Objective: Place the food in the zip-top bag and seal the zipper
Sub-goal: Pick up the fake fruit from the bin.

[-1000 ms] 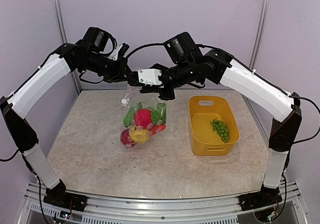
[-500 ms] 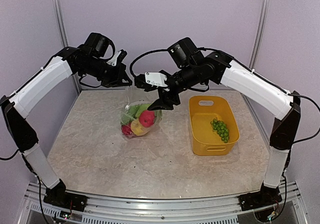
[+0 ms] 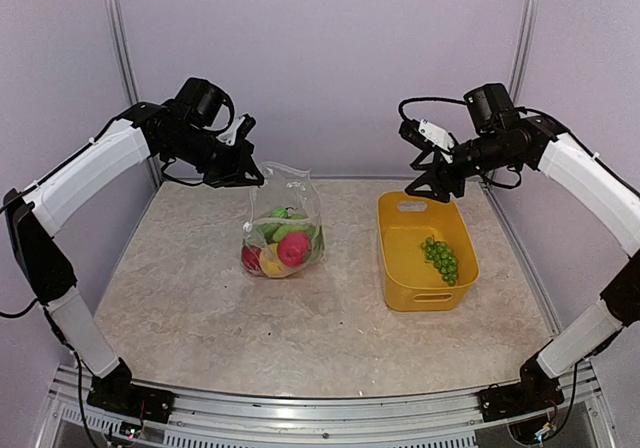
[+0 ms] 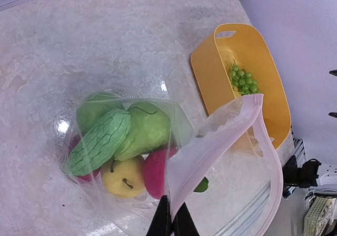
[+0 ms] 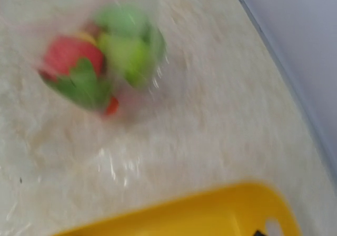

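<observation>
the left arm reached in from the left, the left gripper (image 3: 247, 175) pinched tight on the open mouth edge of the zip-top bag (image 3: 285, 218). the right arm was raised far right, the right gripper (image 3: 428, 190) parted and empty above the yellow basket (image 3: 400, 273). the bag stood mid-table, holding the cucumber (image 4: 100, 141) and round fruits; the green grapes (image 3: 440, 256) lay in the basket.

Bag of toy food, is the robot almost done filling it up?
Nearly. Done: most of the food sits inside the zip-top bag. In hand: the left gripper pinches the bag's mouth edge, holding it up; the right gripper hangs open near the yellow basket. Left: the green grapes lie in the basket, and the zipper gapes unsealed.
</observation>
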{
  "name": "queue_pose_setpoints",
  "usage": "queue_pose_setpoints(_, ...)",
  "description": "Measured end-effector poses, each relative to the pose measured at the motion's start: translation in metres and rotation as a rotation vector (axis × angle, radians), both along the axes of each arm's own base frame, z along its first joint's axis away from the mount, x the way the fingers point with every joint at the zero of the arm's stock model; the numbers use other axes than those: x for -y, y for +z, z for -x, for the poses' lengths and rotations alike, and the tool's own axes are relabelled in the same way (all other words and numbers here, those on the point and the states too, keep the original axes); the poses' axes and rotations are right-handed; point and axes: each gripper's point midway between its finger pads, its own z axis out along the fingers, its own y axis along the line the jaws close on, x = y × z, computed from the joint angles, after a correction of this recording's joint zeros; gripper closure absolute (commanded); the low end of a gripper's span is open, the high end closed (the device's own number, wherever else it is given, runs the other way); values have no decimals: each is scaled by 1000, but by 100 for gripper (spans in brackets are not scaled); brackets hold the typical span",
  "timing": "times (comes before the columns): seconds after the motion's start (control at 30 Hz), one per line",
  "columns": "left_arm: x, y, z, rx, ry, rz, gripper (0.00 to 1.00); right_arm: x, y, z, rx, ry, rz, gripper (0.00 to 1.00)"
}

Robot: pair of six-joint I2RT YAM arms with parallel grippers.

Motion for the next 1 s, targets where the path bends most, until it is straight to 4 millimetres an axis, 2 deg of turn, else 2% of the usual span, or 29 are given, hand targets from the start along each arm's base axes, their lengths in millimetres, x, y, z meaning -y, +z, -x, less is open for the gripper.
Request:
queue_pose_setpoints(0.1, 0, 0, 0, -4, 2, 4, 100, 23, -25, -8, -40, -102, 39, 41)
queue_pose_setpoints(0.27, 1, 0, 1, -8, 1, 9, 100, 64, -82, -26, -116, -296, 157, 43)
queue_pose_setpoints(0.4, 2, 0, 1, -11, -1, 11, 100, 83, -115, -35, -150, -388, 252, 45)
queue_pose_setpoints(0.53, 3, 0, 2, -13, -5, 16, 100, 94, -152, -44, -195, -439, 341, 46)
queue_pose_setpoints(1.0, 3, -14, 2, -33, -5, 11, 100, 112, -230, -66, -242, -528, 549, 40)
